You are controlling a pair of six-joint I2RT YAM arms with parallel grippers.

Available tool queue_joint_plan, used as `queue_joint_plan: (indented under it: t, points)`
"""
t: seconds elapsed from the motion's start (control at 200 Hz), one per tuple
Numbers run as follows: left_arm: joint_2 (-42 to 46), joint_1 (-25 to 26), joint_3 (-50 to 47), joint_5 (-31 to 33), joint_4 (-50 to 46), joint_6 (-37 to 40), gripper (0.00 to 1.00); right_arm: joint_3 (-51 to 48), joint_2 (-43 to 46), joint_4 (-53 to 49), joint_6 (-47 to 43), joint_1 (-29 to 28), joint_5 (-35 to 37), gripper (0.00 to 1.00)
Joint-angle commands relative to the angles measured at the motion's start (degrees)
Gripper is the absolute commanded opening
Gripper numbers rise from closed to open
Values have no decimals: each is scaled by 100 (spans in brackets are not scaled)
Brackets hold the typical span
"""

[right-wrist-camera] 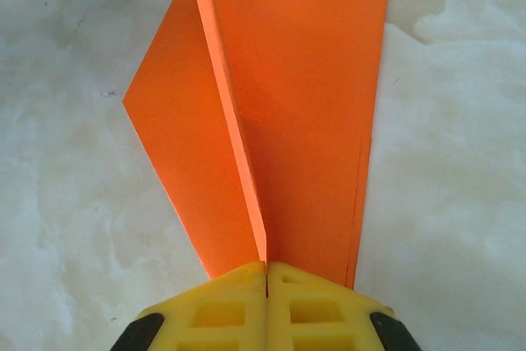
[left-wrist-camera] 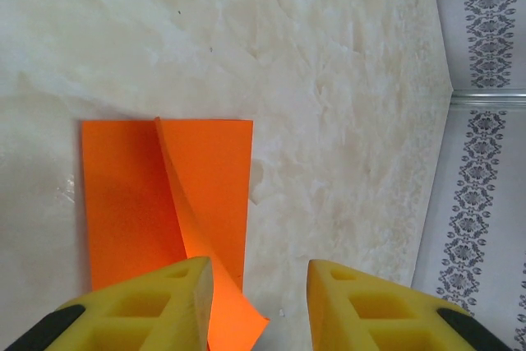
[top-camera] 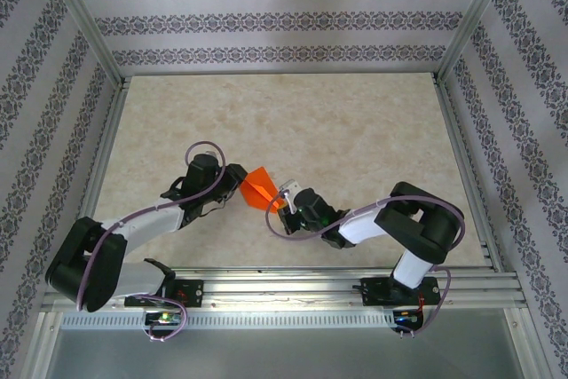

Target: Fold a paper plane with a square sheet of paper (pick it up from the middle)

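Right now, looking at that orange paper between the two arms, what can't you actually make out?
Right wrist view: the paper runs off the top edge, and its near end is hidden inside the shut right tool.
Left wrist view: the paper's near corner is cut by the bottom edge beside the open left tool; touching or not, unclear.
Top view: the creases are too small to read.

Paper (top-camera: 258, 187) on table (top-camera: 355, 148), between left tool (top-camera: 238, 176) and right tool (top-camera: 282, 199).
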State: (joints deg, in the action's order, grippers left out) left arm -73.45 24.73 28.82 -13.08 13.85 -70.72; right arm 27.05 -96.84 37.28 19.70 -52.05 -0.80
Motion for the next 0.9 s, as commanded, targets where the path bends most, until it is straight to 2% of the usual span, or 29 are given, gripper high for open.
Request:
queue_joint_plan:
  t: [0.0, 0.32, 0.894]
  points:
    - [82, -56, -86, 144, -170, 125, 36, 115, -115, 87, 657, 217, -837, 0]
    - [-136, -47, -92, -104, 155, 112, 36, 291, -193, 183, 1533, 816, -2278, 0]
    - [-580, -45, -99, -553, 714, 94, 30, 475, -610, 496, 2551, 1216, -3235, 0]
